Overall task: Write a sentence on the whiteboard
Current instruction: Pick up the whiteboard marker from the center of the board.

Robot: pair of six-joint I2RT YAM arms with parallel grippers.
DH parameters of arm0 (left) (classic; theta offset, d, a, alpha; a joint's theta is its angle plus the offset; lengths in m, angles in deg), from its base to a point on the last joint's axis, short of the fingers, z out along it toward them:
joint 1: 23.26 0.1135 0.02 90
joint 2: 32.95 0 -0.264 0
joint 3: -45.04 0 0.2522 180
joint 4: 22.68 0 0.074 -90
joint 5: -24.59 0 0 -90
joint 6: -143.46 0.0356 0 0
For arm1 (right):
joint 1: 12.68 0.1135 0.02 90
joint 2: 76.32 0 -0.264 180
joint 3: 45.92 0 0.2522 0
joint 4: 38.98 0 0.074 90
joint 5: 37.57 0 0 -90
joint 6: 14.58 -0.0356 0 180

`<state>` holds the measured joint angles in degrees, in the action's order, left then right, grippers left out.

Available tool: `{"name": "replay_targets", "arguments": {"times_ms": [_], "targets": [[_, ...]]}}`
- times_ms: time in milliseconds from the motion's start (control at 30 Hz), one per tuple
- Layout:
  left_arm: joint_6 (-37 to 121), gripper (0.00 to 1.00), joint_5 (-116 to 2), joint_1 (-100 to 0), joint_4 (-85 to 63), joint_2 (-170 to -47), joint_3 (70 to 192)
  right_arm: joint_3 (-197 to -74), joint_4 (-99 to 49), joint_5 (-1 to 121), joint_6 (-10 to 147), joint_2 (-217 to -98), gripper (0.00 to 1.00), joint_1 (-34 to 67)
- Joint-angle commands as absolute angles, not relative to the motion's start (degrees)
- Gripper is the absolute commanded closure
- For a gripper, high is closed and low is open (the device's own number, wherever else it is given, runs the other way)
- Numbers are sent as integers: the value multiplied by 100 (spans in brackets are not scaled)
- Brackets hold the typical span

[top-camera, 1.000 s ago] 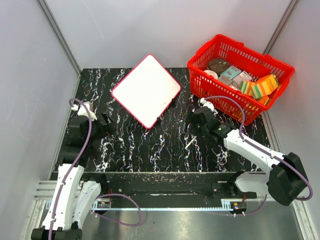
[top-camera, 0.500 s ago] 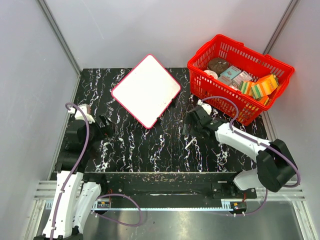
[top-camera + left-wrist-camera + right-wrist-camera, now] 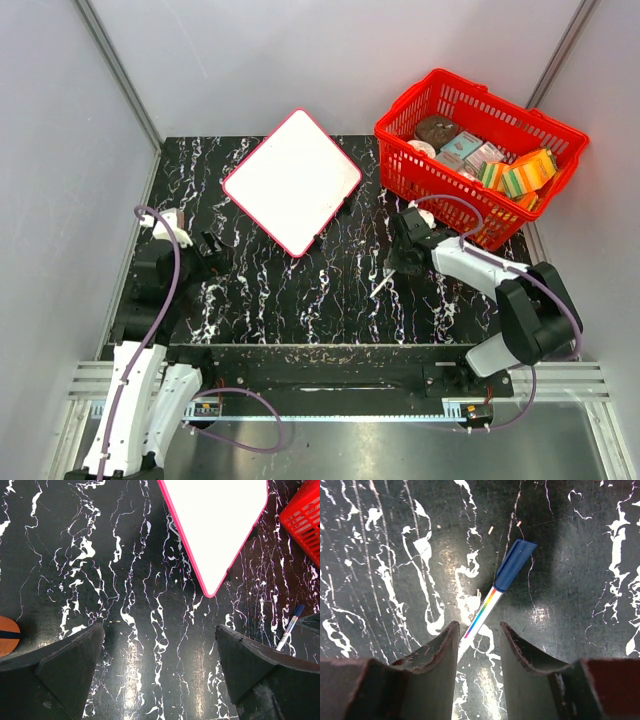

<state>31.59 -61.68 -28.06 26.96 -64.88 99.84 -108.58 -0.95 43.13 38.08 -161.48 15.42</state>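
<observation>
The whiteboard [image 3: 292, 180] lies turned like a diamond at the back middle of the black marbled table; its face is plain white with a red rim, and no sentence is in view. One corner of the whiteboard [image 3: 215, 520] shows in the left wrist view. A marker [image 3: 495, 592] with a blue cap and a rainbow stripe lies flat on the table. My right gripper [image 3: 479, 626] is low over it, its fingers narrowed either side of the barrel's near end, with a gap still on the right side. From above, the marker [image 3: 381, 288] sits just below the right gripper [image 3: 393, 270]. My left gripper [image 3: 215, 250] is wide open and holds nothing.
A red basket [image 3: 512, 103] with several packets stands at the back right, close behind the right arm. An orange round object [image 3: 7, 635] peeks in at the left edge of the left wrist view. The marker [image 3: 290, 630] and the basket [image 3: 305, 515] also show there.
The right arm swung right and down onto the marker, and its fingers narrowed around the barrel. The left arm barely moved.
</observation>
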Motion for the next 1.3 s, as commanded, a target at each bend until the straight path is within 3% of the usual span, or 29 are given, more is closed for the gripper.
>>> {"name": "replay_targets", "arguments": {"times_ms": [0, 367, 667, 867, 1267], "targets": [[3148, 1, -6022, -2853, 2395, -6459, 9976, -10767, -334, 4487, 3824, -16367, 56, 1405], [3140, 1, -6022, -2950, 2395, -6459, 9958, -10661, -720, 4961, 3868, -16912, 55, 1281], [3192, 1, -5961, -2994, 2395, -6442, 9967, -10837, -694, 5172, 4079, -17466, 100, 1281], [3254, 1, -5663, -3012, 2290, -6372, 9949, -10942, -668, 5373, 4298, -17388, 100, 1299], [3377, 1, -4072, -3020, 2000, -6582, 10090, -10925, -834, 5339, 4607, -15447, 100, 1615]]}}
